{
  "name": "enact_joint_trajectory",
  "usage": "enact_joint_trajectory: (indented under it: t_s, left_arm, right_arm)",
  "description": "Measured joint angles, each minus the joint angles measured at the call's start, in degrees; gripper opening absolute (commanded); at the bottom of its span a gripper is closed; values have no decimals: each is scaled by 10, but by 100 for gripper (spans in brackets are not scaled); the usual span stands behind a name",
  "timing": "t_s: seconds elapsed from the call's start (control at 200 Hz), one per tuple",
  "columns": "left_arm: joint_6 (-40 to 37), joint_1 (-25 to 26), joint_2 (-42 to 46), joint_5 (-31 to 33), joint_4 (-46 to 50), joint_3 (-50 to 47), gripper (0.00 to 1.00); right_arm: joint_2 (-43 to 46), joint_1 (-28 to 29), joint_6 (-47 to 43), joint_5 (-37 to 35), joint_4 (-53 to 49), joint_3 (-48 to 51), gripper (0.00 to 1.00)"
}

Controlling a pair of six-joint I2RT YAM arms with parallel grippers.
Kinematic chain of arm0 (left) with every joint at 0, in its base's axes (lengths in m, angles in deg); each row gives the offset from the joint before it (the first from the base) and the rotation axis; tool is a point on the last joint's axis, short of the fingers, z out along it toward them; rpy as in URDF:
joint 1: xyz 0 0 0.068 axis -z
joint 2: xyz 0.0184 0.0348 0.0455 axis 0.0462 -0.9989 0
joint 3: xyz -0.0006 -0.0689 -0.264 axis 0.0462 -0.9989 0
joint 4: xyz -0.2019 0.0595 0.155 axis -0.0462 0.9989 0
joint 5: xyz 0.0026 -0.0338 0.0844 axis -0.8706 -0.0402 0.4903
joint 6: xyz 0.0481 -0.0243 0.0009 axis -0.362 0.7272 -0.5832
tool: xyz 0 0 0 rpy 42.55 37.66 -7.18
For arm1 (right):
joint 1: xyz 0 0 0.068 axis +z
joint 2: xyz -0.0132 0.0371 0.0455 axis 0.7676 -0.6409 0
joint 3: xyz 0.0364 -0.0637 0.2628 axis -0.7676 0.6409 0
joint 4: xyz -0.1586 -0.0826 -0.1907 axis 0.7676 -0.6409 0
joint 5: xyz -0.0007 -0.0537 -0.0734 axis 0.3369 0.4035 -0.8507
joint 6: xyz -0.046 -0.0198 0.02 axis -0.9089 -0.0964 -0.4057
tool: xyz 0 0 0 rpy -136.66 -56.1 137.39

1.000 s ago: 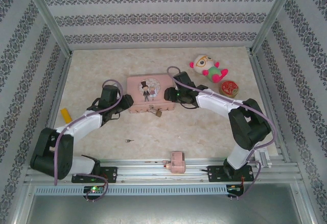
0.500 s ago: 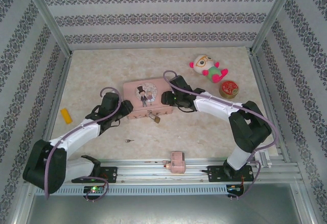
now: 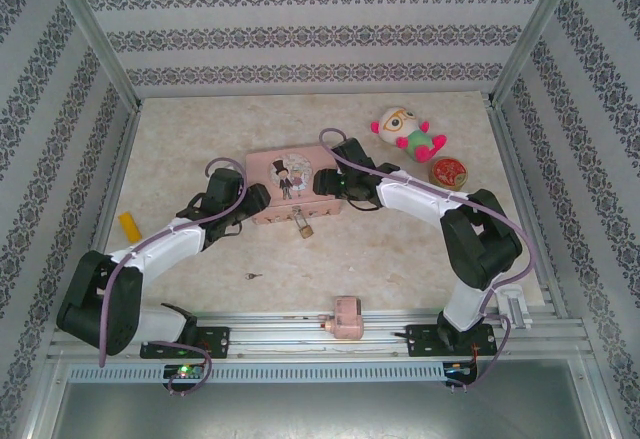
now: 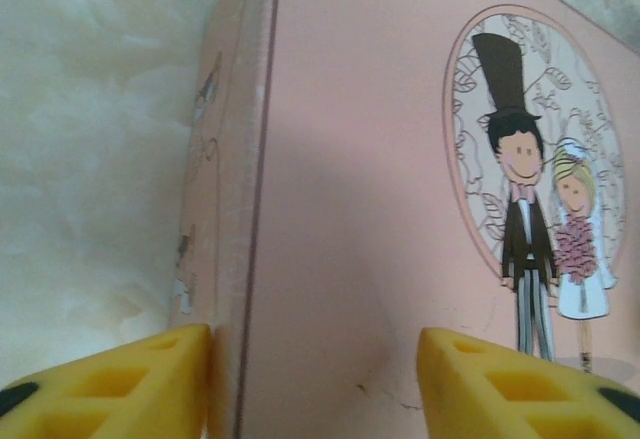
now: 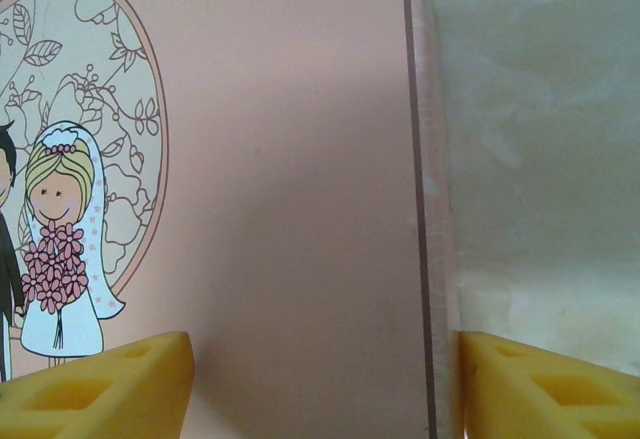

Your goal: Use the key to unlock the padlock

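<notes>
Brass padlock (image 3: 306, 228) is seen at the front of the pink tin (image 3: 290, 174). At its ends, the left fingers (image 4: 130, 384) and right fingers (image 5: 100, 379) are spread wide, nothing gripped. The key (image 3: 252, 276) is laid sideways on the tabletop (image 3: 400, 249), nearer the left fingers.

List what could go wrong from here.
The left gripper and right gripper straddle the ends of the pink tin, so lifting away carelessly may nudge it and swing the padlock on its front. The key lies flat on the table, apart from both; the thick yellow fingers may fumble it.
</notes>
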Motion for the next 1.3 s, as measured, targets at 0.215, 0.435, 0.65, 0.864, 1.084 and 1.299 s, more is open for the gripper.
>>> enact_joint_trajectory:
  t_s: [0.215,0.435,0.65,0.864,1.084,1.299]
  left_arm:
    - [-12,-1,55,-2,8,3,99]
    - [-30,-27,132,21,62,13,99]
    - [-51,-120,175,49,138,15,99]
    - [-67,-226,182,53,186,15,99]
    - [-73,-274,182,40,202,15,99]
    - [-82,-308,182,23,202,15,99]
  right_arm:
    - [49,-4,-25,-17,-25,6,69]
    - [154,17,-72,-56,-66,11,63]
    - [172,132,-130,-71,-128,3,56]
    - [108,240,-197,-41,-178,-54,54]
    - [-23,297,-269,-14,-225,-142,51]
    - [-129,323,-321,-1,-268,-225,51]
